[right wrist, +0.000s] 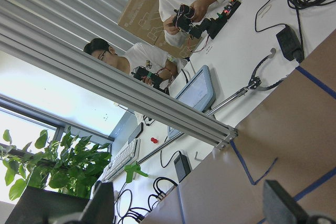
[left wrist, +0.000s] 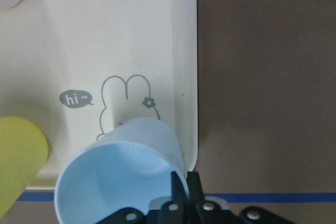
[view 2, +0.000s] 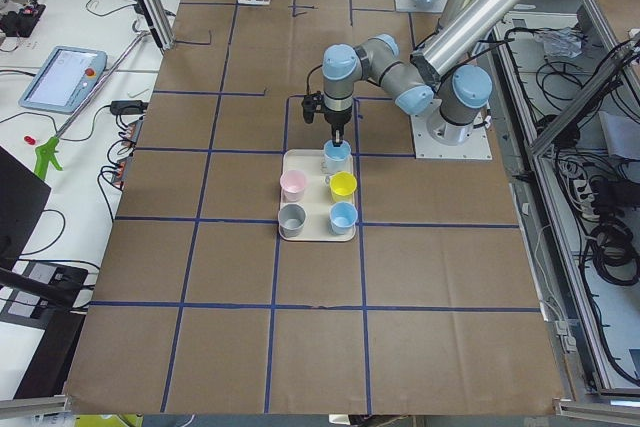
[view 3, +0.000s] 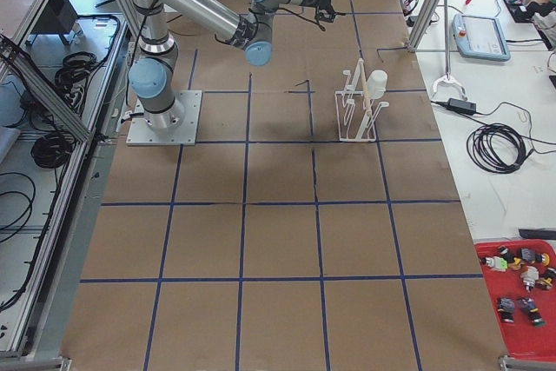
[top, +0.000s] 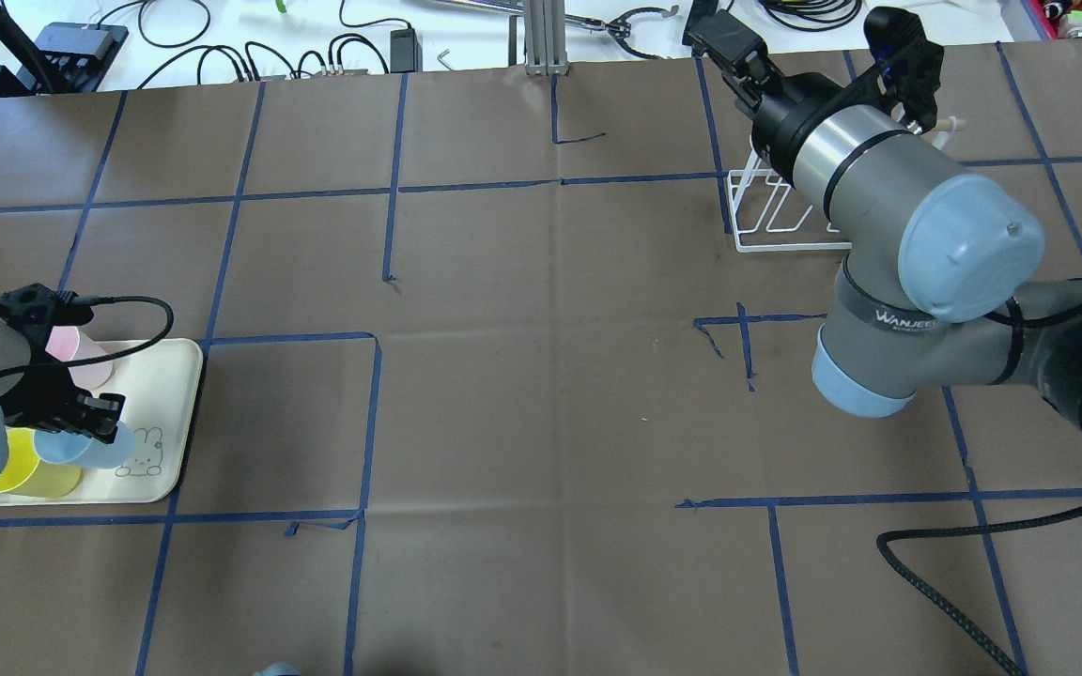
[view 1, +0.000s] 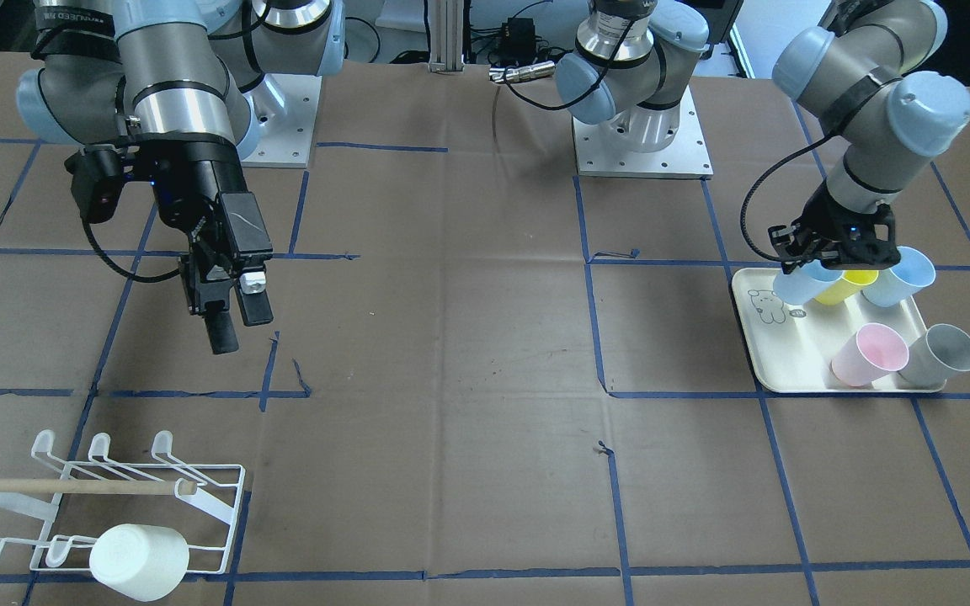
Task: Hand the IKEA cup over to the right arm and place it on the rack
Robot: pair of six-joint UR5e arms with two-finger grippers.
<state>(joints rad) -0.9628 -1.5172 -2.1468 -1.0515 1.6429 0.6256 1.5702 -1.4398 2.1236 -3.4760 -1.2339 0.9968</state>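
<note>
Left gripper (left wrist: 185,182) is being pinched onto the rim of the pale blue cup (left wrist: 121,171), tilted at the tray's (left wrist: 157,35) corner. A straight lift is being called for, sparing the yellow cup (left wrist: 21,150).

tray (view 1: 792,364) cream, rabbit print | pale blue cup (left wrist: 121,174) | yellow cup (view 1: 845,289) | pink cup (view 1: 868,354) | grey cup (view 1: 944,353) | rack (view 1: 72,486) white | table (view 1: 451,337) brown, blue-taped grid

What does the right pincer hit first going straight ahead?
Looks free over the table; the right pincer aims past the rack. Probably the aluminium frame bar first, depth unclear.
</note>
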